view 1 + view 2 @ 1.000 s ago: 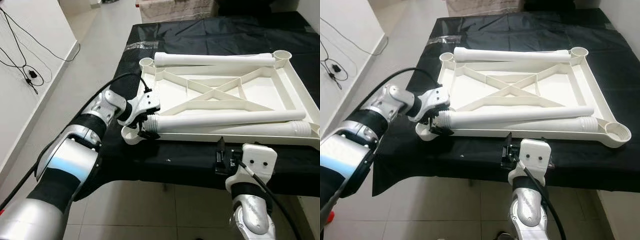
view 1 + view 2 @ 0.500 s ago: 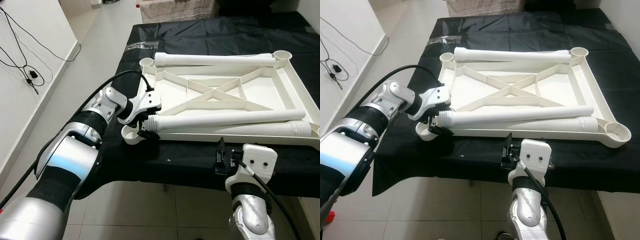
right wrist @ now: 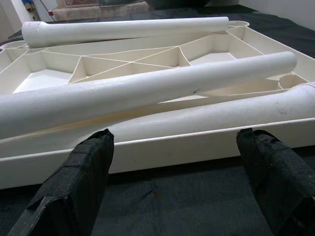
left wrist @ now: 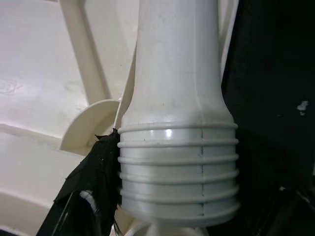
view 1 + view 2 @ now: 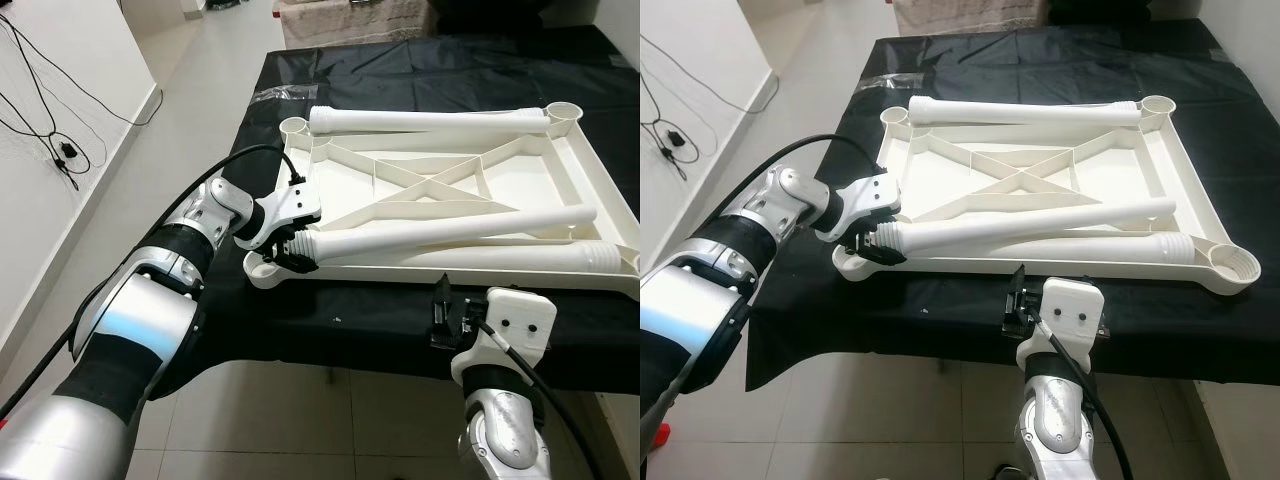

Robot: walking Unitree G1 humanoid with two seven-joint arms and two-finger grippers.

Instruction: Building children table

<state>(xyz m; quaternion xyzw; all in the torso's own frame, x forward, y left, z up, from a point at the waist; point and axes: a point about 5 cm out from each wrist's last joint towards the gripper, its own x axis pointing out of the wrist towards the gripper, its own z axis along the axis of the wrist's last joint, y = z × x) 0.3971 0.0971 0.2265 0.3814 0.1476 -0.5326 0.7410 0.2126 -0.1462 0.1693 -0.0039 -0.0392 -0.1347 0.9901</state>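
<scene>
A white table top (image 5: 603, 172) lies upside down on the black-covered table (image 5: 400, 60), its cross ribs facing up. My left gripper (image 5: 284, 250) is shut on the threaded end of a white leg (image 5: 440, 232) just above the near-left corner socket (image 5: 260, 272). The leg slants across the top with its far end raised. In the left wrist view the threaded end (image 4: 177, 167) stands beside a black finger (image 4: 93, 177). A second leg (image 5: 520, 257) lies along the near rim and a third leg (image 5: 430, 119) along the far rim. My right gripper (image 5: 440, 300) is open at the table's front edge, holding nothing.
The black cloth hangs over the front edge. Pale tiled floor (image 5: 190, 100) runs along the left, with black cables (image 5: 50, 140) against the white wall. A clear plastic wrapper (image 5: 268, 92) lies by the far-left corner socket. A beige rug (image 5: 350, 18) lies beyond the table.
The held leg's far end has swung away from the near rim toward the middle of the top. Its threaded end has stayed in about the same place. The right arm has not moved.
</scene>
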